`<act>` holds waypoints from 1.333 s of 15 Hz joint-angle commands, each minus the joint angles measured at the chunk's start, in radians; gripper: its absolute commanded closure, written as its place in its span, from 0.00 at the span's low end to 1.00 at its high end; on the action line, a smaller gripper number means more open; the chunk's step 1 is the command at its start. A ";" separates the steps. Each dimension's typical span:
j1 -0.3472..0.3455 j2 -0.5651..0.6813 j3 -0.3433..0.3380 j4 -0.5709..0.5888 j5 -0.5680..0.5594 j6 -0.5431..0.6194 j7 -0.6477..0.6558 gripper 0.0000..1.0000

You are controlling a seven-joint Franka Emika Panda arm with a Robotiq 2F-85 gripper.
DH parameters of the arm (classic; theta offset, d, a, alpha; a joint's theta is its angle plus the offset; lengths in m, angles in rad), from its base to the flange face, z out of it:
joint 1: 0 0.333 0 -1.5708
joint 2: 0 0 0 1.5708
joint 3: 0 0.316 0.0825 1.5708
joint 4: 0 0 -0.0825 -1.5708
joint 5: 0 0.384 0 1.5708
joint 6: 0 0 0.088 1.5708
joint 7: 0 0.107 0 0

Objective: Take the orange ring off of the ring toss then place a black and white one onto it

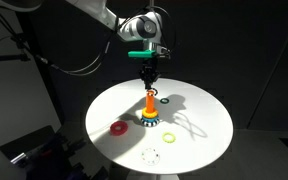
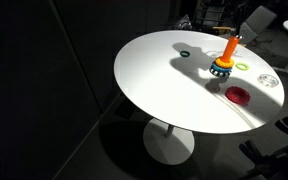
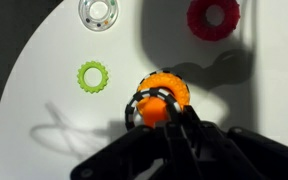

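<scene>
Now the jaws hang closed on a ring just above the ring toss [image 1: 150, 104].

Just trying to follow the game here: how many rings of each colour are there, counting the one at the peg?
Red-orange ring: 1
Yellow-green ring: 1
Dark green ring: 1
Whitish ring: 1
Black and white ring, at the orange peg: 1
Total: 5 rings, not counting the stack at the foot of the peg

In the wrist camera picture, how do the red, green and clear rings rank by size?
Largest to smallest:
red ring
clear ring
green ring
The top edge crops the red and clear ones, yet the order looks plain.
</scene>
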 commanded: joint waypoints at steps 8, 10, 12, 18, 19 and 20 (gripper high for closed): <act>0.026 0.012 -0.006 0.030 -0.034 -0.044 0.024 0.95; 0.032 0.017 -0.008 0.031 -0.048 -0.051 0.029 0.95; 0.036 0.024 -0.010 0.033 -0.065 -0.057 0.036 0.95; 0.037 0.037 -0.010 0.039 -0.087 -0.078 0.052 0.61; 0.035 0.036 -0.008 0.040 -0.082 -0.083 0.049 0.53; 0.032 0.036 -0.006 0.040 -0.077 -0.086 0.046 0.45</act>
